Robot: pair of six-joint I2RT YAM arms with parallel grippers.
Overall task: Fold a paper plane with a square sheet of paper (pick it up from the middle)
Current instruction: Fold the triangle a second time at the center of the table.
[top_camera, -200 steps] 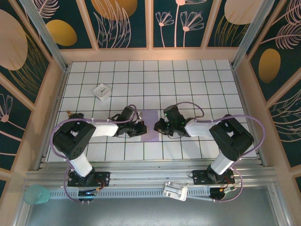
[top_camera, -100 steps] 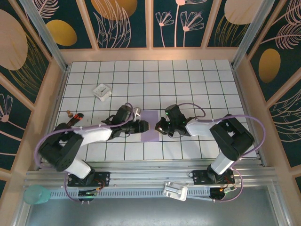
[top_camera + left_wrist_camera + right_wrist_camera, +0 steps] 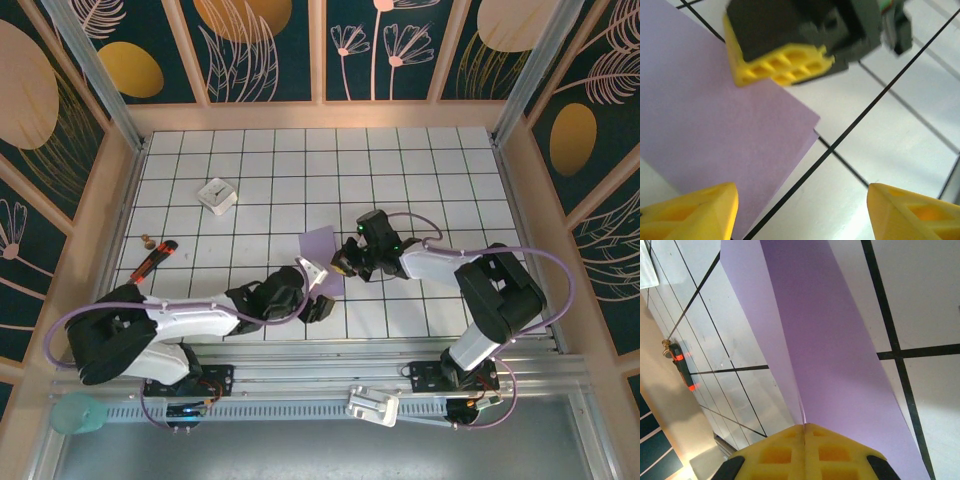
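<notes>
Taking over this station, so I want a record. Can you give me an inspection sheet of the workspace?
Surface: white tiled table, dark grid lines.
Job's things: purple paper, creased, pinched at one edge.
Clutter: white block; screwdriver near the left edge.
Claws: right claw shut on the paper; left claw open beside it, holding nothing.
Cables: purple cable looped along each arm.
Surroundings: patterned walls; teal cup and metal bracket by the front rail.
</notes>
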